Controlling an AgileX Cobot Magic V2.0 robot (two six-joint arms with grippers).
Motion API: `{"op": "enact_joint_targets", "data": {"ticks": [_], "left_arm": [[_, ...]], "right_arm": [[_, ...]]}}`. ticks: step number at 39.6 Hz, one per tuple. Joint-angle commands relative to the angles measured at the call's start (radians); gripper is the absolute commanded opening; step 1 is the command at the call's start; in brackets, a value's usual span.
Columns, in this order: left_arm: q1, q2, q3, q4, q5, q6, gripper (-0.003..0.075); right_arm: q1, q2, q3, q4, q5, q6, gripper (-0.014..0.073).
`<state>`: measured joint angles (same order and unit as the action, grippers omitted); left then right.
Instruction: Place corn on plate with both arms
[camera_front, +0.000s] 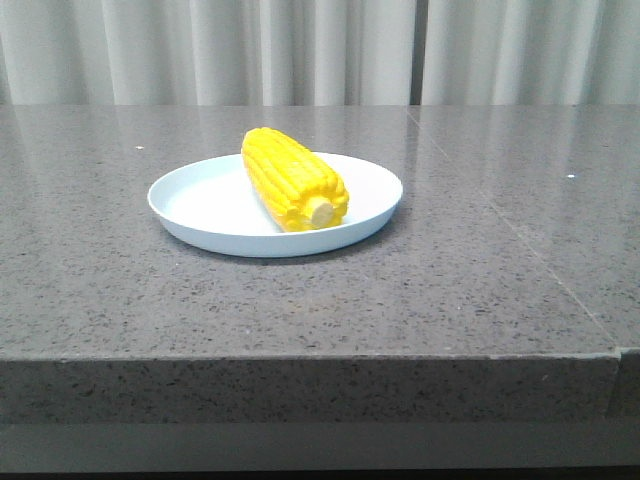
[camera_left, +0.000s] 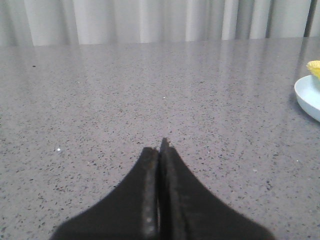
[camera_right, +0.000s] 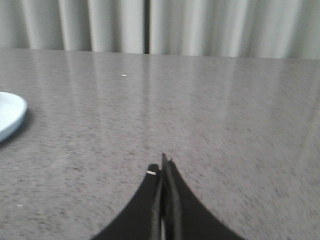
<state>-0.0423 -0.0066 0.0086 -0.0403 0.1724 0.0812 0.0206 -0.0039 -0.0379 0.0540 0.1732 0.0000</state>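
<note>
The yellow corn lies on the pale blue-white plate in the middle of the table, its pale stub end toward the front. No gripper shows in the front view. In the left wrist view my left gripper is shut and empty over bare table, with the plate's edge and a bit of corn far off to the side. In the right wrist view my right gripper is shut and empty over bare table, with the plate's edge far off to the other side.
The grey speckled stone table has its front edge near the camera and a seam running along its right part. Pale curtains hang behind the table.
</note>
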Motion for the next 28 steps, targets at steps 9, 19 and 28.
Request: {"op": "enact_joint_targets", "data": {"ticks": [9,19,28], "left_arm": [[-0.002,-0.017,0.022,0.000,-0.092,0.000,-0.0020],[-0.002,-0.017,0.022,0.000,-0.092,0.000,-0.0020],[-0.002,-0.017,0.022,0.000,-0.092,0.000,-0.0020]], "right_arm": [[-0.045,-0.023,0.043,0.070,-0.082,-0.028,-0.0069],[-0.045,-0.023,0.043,0.070,-0.082,-0.028,-0.0069],[-0.045,-0.023,0.043,0.070,-0.082,-0.028,-0.0069]]}}
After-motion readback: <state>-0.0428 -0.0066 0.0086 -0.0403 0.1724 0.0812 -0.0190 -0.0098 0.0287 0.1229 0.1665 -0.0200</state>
